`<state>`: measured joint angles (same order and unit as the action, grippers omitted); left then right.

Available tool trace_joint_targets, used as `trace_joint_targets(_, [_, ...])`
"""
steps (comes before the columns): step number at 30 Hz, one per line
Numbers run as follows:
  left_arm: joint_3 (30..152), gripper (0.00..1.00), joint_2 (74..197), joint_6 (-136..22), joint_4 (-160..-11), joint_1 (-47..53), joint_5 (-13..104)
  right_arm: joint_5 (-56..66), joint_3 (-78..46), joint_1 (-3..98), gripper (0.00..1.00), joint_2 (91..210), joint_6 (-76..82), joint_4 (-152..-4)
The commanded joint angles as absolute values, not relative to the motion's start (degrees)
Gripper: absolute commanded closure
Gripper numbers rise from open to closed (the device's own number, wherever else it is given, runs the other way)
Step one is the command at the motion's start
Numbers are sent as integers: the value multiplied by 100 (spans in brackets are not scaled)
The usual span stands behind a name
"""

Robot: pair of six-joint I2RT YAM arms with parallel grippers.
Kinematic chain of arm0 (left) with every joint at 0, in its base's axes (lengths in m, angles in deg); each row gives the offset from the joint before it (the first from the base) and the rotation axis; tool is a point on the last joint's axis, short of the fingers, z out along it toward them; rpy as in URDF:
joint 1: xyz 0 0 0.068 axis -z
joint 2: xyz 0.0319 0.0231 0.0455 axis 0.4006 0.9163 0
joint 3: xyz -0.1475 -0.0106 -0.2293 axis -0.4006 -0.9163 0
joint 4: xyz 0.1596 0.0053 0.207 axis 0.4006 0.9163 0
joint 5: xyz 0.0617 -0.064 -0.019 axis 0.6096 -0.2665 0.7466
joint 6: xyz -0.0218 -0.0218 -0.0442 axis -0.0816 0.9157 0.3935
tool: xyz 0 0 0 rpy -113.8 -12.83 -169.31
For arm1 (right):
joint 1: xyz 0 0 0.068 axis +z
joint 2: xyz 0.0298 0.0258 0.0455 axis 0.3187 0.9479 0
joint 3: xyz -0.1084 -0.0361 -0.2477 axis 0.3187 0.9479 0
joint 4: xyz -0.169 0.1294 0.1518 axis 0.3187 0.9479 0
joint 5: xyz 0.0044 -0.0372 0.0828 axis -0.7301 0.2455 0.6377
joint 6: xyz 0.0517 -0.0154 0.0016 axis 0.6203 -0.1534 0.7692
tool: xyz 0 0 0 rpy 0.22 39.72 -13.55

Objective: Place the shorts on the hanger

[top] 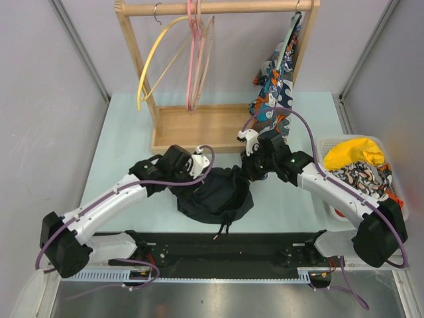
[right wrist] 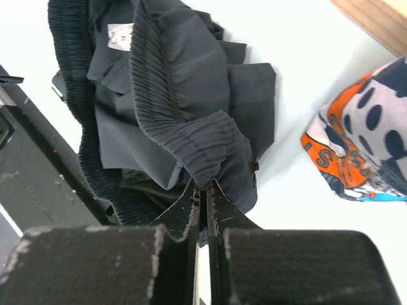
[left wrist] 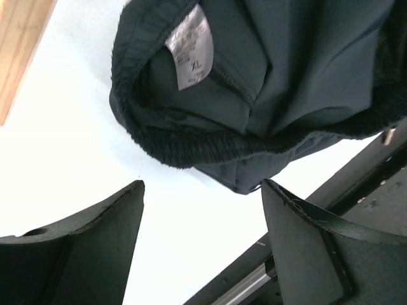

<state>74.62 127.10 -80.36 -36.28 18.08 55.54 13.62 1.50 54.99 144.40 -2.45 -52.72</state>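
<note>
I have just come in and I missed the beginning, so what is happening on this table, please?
Two robot arms are working on a pair of dark shorts that lies bunched on the table. The right gripper has its jaws shut on a fold of the waistband. The left gripper is beside the shorts with its jaws wide open, holding nothing. The tan hanger hangs on the wooden rack at the back, so the shorts are not yet on it.
</note>
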Motion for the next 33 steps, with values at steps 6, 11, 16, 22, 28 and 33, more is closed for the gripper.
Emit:
trace_joint_targets(6, [7540, 20, 13286, -7559, -3536, 1787, 6322, 1124, 182, 5532, 100, 14395, -212, -5303])
trace_joint_targets(11, [7593, 21, 13603, -7190, -3562, 1726, 6078, 1212, 182, 5523, 100, 14360, -194, -5347])
trace_joint_targets(16, [7751, 21, 13771, -7101, -3756, 1612, 5700, 1264, 182, 5480, 100, 14299, -282, -5321])
trace_joint_targets(22, [7690, 21, 13314, -6996, -4134, 1409, 5181, 1467, 182, 5313, 100, 14246, -291, -5285])
trace_joint_targets(28, [7585, 21, 13586, -6706, -4099, 1392, 5346, 1520, 182, 5304, 100, 14228, -282, -5303])
trace_joint_targets(33, [7470, 24, 13885, -6811, -4143, 1313, 5813, 1537, 182, 5198, 100, 14158, -344, -5189])
